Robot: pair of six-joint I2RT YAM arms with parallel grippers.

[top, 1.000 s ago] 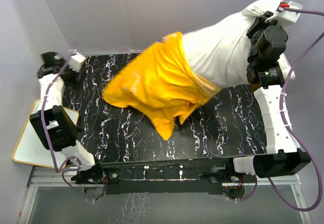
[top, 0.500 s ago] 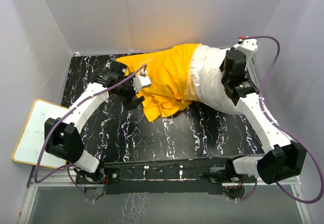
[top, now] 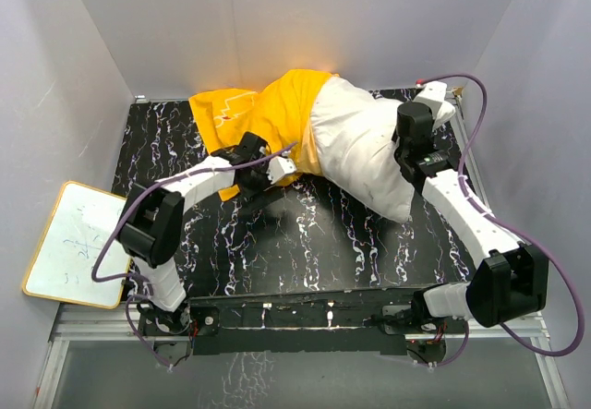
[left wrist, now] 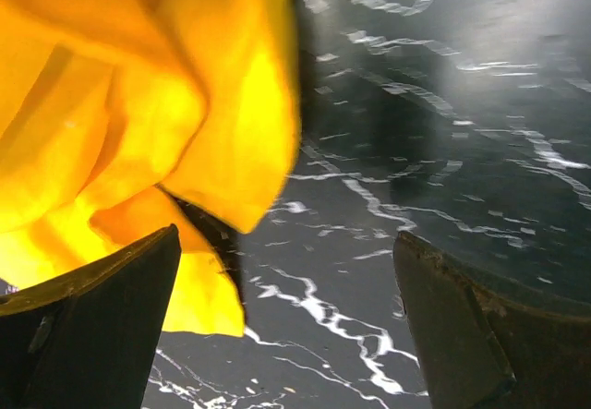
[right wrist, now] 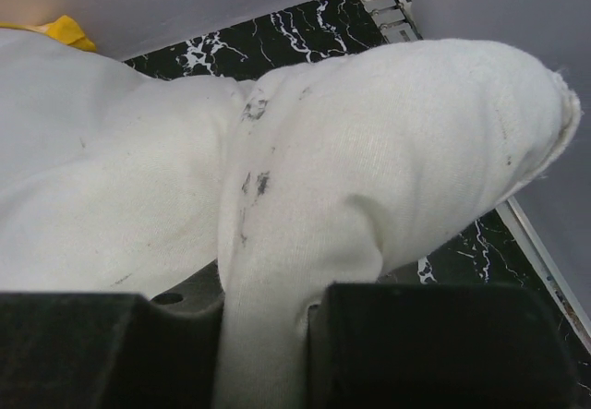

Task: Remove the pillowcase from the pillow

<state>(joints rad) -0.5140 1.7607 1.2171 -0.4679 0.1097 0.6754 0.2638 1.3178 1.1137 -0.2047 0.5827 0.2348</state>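
Observation:
The yellow pillowcase covers the left end of the white pillow, which lies across the back of the black marbled table. My left gripper sits at the pillowcase's near edge. In the left wrist view it is open and low over the table, with the pillowcase hanging by its left finger and nothing between the jaws. My right gripper is shut on a pinched fold of the pillow, and the fold stands between its fingers.
A flat whiteboard lies off the table's left edge. Grey walls close in on the back and both sides. A metal rail runs along the table's right edge next to the pillow's end.
The right arm has lowered the pillow from the air onto the table and swung it left. The left arm has come in from the far left to the pillowcase's near edge.

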